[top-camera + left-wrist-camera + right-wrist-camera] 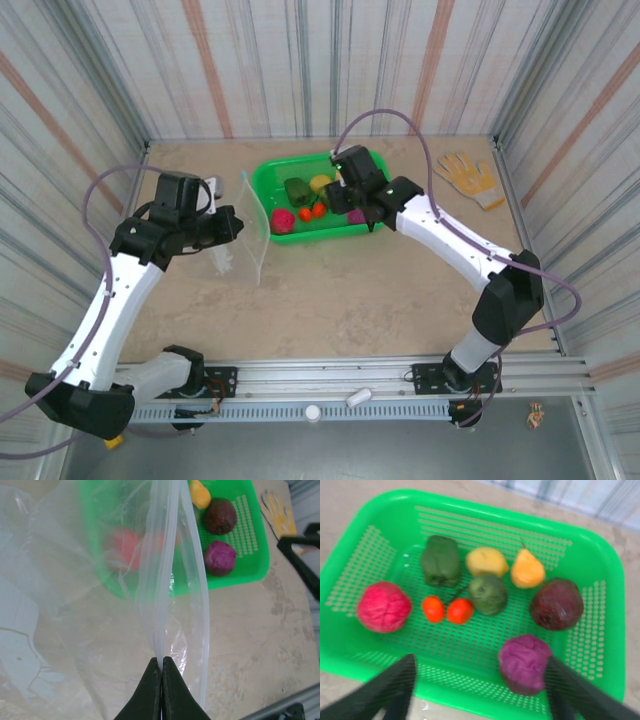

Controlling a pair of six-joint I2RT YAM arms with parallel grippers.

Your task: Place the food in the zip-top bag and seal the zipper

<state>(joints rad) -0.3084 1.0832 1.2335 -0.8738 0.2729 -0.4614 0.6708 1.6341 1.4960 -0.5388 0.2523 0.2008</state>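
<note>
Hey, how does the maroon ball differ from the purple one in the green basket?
The maroon ball is darker and smoother; the purple ball looks crinkled. The maroon ball lies next to the orange pear, the purple ball farther from it. Both are roundish, similar-sized, in the basket.

left pincer (161, 661): fingers pressed together | right pincer (480, 660): fingers spread wide

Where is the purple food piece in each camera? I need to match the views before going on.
Top external: the purple piece lies in the lower right part of the green basket, centre of the picture.
Left wrist: purple piece upper right, by the basket's lower right corner.
Right wrist: purple piece lower centre-right, by the basket's near rim.
Shared landmark: the green basket.
</note>
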